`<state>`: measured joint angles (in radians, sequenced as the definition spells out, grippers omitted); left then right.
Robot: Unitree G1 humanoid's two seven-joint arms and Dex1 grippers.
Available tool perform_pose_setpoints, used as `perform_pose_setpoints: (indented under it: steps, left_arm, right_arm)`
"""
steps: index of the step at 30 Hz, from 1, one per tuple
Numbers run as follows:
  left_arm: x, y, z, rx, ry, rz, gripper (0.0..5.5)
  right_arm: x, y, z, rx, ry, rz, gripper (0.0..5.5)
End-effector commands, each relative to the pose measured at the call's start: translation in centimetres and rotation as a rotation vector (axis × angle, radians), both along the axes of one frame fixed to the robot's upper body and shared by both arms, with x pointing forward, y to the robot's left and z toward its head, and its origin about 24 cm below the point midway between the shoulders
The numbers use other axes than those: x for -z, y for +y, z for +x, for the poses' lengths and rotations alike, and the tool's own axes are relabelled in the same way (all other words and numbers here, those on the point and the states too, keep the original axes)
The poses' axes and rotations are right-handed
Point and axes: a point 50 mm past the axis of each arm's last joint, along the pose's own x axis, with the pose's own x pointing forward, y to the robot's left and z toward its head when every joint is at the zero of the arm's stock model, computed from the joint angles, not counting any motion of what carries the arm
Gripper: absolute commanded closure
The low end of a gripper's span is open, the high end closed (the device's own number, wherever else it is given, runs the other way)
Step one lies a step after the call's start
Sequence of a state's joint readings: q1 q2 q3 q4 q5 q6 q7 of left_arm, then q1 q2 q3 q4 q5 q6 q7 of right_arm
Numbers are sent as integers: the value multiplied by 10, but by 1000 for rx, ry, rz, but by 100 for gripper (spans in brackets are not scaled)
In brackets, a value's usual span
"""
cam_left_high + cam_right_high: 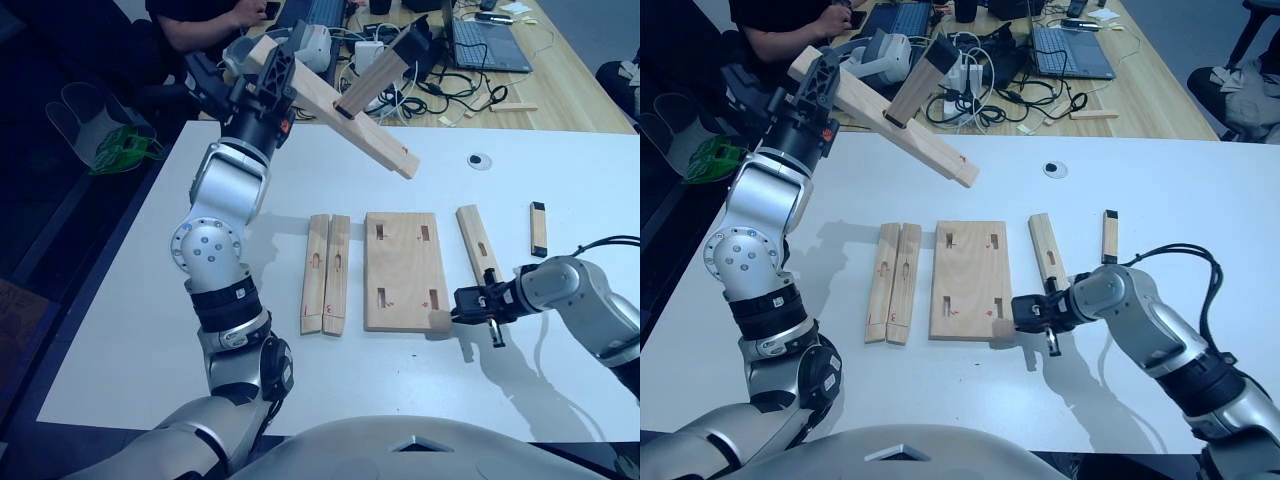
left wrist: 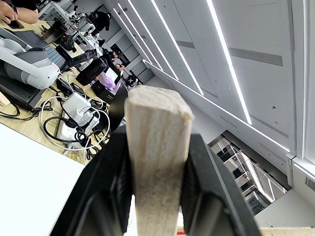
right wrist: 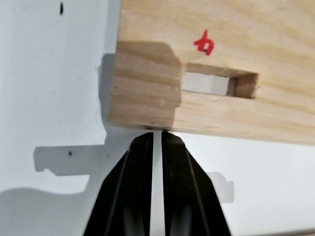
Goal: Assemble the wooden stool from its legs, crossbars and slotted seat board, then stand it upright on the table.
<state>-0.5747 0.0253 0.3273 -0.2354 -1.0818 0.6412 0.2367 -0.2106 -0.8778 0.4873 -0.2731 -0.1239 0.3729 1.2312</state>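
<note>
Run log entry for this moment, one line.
left gripper: shut on leg, crossbar fitted, raised | right gripper: shut, tips at board corner | leg pair: flat left of board

The setting is recognised as a robotics lab within an open-plan office. Just beyond the left gripper (image 1: 272, 72), a long wooden desk (image 1: 572, 92) is seen, crowded with open laptops (image 1: 488, 45), a white power strip (image 1: 371, 56) and tangled cables (image 1: 450, 96). A white VR headset (image 2: 29, 69) is laid there too. Below the gripper, a plain white worktable (image 1: 560, 165) is spread. Above the gripper, long ceiling light strips (image 2: 226, 54) are shown, with further workstations (image 2: 81, 34) ranged into the distance.
</note>
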Motion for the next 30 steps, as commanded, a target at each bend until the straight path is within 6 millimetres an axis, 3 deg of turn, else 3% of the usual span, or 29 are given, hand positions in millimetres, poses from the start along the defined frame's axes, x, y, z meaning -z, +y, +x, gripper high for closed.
perform_pose_setpoints:
  steps: [1,6,11,13,15,19,24,30]
  left_arm:
    - [-3,2,-4,-8,-12,54,449]
    - [-1,5,-7,19,-16,157,449]
    - [5,12,-15,81,-13,362,449]
    - [5,22,-22,110,-17,454,449]
    - [4,31,-27,149,-2,517,449]
    - [12,45,-34,178,106,472,449]
    - [21,41,-38,203,182,461,449]
    - [35,39,-44,197,239,506,449]
  right_arm:
    - [-2,19,10,21,-56,58,550]
    - [1,37,14,39,-102,87,550]
    - [-3,37,18,122,-160,150,550]
    - [-11,23,22,217,-196,181,550]
    - [-15,-4,23,374,-248,188,550]
    - [-13,-48,36,675,-462,144,550]
    - [-9,-58,47,818,-611,167,550]
    - [-14,-56,55,887,-703,240,550]
